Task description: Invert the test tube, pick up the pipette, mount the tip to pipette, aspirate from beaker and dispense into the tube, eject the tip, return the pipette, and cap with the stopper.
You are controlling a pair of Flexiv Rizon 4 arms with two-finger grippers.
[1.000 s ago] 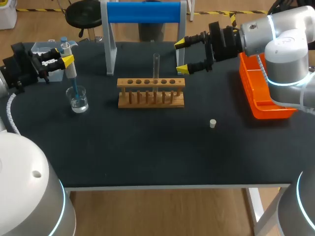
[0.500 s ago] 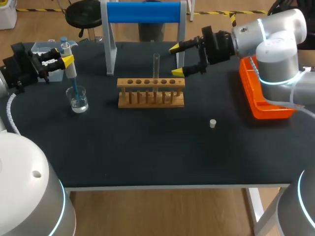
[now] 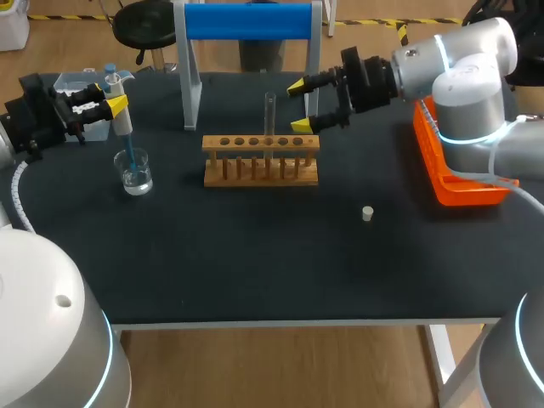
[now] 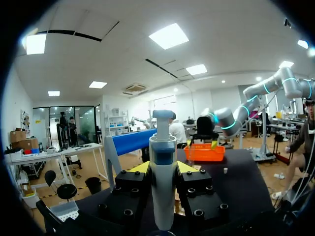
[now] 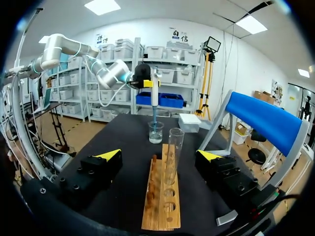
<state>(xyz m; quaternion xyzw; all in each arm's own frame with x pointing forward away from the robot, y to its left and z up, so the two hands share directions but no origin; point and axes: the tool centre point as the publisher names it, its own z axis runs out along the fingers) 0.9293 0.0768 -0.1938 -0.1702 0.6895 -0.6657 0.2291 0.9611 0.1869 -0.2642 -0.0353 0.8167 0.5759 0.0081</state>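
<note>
Black tabletop (image 3: 255, 263) fills the head view. Near its left side a glass beaker (image 3: 135, 174) holds a little clear liquid, and the blue tip of the pipette (image 3: 122, 123) dips into it. The left gripper (image 3: 112, 100) clasps the pipette's body from both sides. At the middle a wooden rack (image 3: 260, 160) carries one upright test tube (image 3: 270, 112). The right gripper (image 3: 297, 106) hangs just beside the tube's upper part, fingers spread, touching nothing. A small stopper (image 3: 367, 213) lies alone, well apart from the rack toward the near edge. An orange tray (image 3: 459, 183) sits at the right edge, beside the right arm.

From the left wrist, the pipette (image 4: 162, 172) stands pinched between the fingers, with the orange tray (image 4: 204, 153) and the stopper (image 4: 225, 170) far ahead.

From the right wrist, the tube (image 5: 173, 155) rises from the rack (image 5: 160, 204) between the parted fingers, apart from both. Beyond it stands the beaker (image 5: 155, 132) with the pipette's tip in it.
</note>
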